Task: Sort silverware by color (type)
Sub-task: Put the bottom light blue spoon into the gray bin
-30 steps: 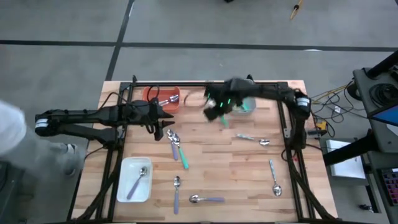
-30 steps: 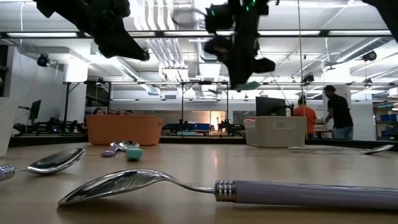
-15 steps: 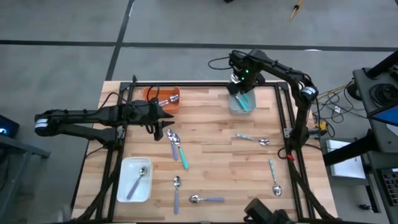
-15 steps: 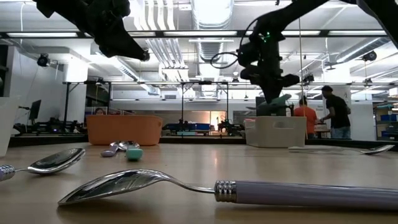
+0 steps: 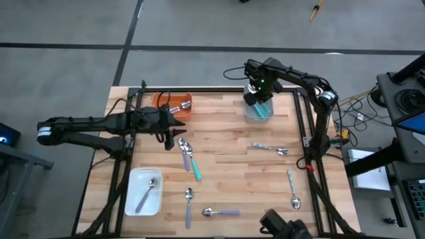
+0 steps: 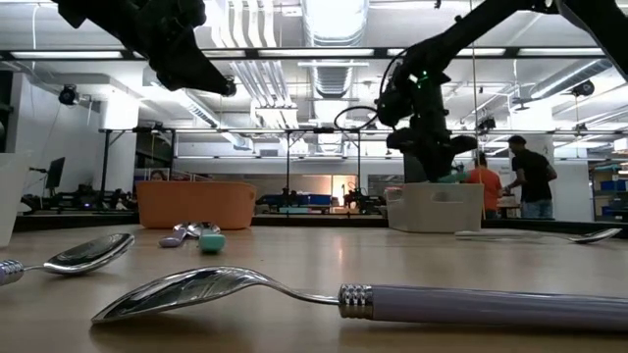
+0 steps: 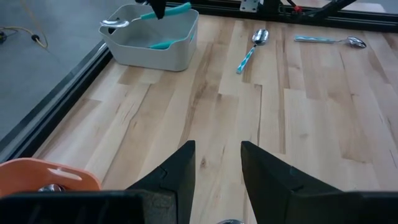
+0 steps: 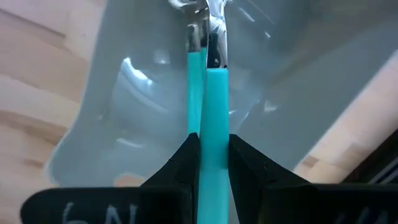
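Between the right gripper (image 8: 208, 155) jaws — a teal spoon (image 8: 213, 106).

Bright, even light falls from long ceiling strip lamps (image 6: 324, 51) overhead, so shadows on the wooden table (image 5: 226, 166) are faint. The nearest spoon (image 6: 294, 294) gleams with glare on its bowl and looks soft, too close. The grey tray (image 8: 124, 93) shows pale reflections.

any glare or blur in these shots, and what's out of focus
Low view: the lavender-handled spoon nearest the lens is soft, and ceiling lights glare in its bowl. Right wrist view: the grey tray shows bright reflections behind the teal spoon that the right gripper holds. High and left wrist views: evenly lit, sharp.
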